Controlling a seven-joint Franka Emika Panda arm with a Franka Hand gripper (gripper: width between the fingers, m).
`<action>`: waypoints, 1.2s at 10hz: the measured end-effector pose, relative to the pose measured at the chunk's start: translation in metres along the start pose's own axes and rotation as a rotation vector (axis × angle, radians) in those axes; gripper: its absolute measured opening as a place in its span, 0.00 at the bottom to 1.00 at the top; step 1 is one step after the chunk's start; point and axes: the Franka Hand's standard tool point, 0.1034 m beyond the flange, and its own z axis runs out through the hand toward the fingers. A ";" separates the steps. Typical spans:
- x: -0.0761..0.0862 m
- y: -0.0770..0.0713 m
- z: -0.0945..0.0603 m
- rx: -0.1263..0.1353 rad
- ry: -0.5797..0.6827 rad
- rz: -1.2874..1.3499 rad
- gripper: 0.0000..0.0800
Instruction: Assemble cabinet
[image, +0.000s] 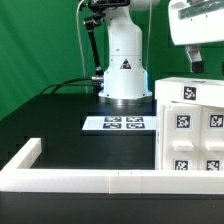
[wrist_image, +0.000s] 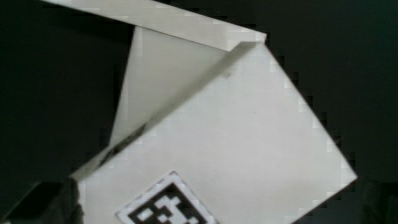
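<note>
A long, low white border rail (image: 70, 180) edges the matte black desk (image: 50, 120). The flat marker board (image: 118, 124) lies before the arm's glossy white base (image: 124, 70). At the exterior view's right stands the cabinet (image: 192, 125), boxy matte white with square tags, partly cut off. Above it, the end effector (image: 197, 62) is cropped; I cannot tell its grip.

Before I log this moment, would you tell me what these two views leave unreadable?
- Gripper: exterior view, cut by the top edge; open or shut unclear.
- Cabinet: exterior view, cut by the right edge; full shape unseen.
- Cabinet panel: wrist view, blurred and cut by the bottom edge; its tag is cropped.
</note>
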 end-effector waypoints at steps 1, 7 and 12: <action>0.000 -0.001 -0.001 -0.003 -0.002 -0.106 1.00; 0.003 0.000 -0.001 -0.009 0.005 -0.505 1.00; 0.007 -0.001 -0.001 -0.052 0.062 -1.267 1.00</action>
